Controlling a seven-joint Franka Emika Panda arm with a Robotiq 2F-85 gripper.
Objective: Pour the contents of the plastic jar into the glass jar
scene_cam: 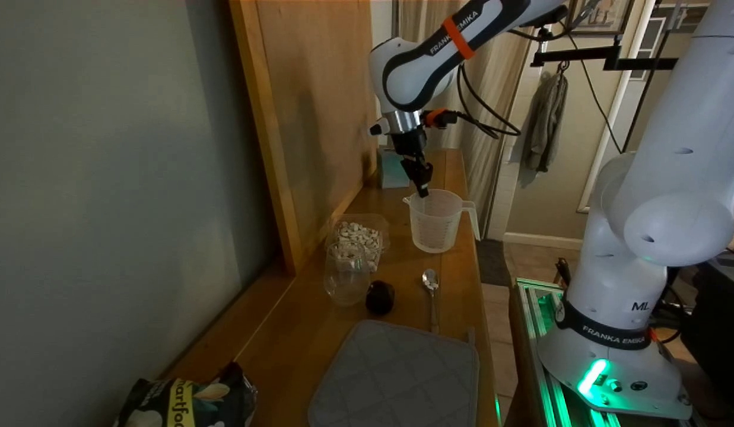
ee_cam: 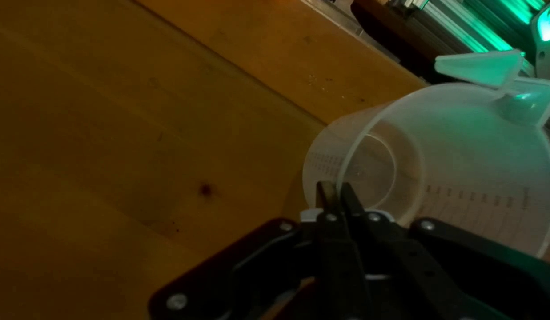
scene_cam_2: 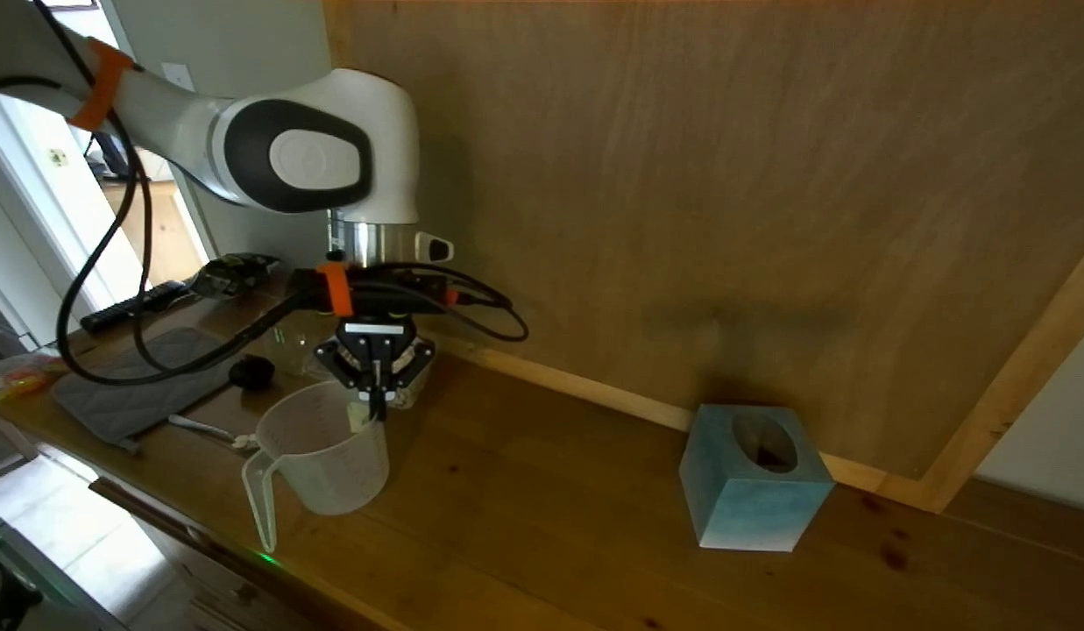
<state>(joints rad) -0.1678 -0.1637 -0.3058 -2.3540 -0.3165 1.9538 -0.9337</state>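
The plastic jar is a translucent measuring jug with a handle, seen in both exterior views [scene_cam: 435, 228] [scene_cam_2: 336, 478] and the wrist view [ee_cam: 475, 151]. It is upright by the counter's edge, its handle past the edge in an exterior view. I cannot tell whether its base touches the wood. Its visible inside looks bare. My gripper [scene_cam: 424, 191] is shut on its rim, one finger inside and one outside, as the wrist view shows [ee_cam: 339, 191]. In an exterior view the gripper [scene_cam_2: 378, 407] points down. The glass jar [scene_cam: 346, 281] is a small clear rounded glass on the counter.
A clear tub [scene_cam: 361, 237] of whitish pieces stands behind the glass. A dark round object [scene_cam: 380, 298], a spoon [scene_cam: 432, 290], a grey quilted pad [scene_cam: 402, 373] and a snack bag [scene_cam: 191, 400] lie nearby. A blue tissue box [scene_cam_2: 752, 482] stands by the wooden panel [scene_cam_2: 682, 219].
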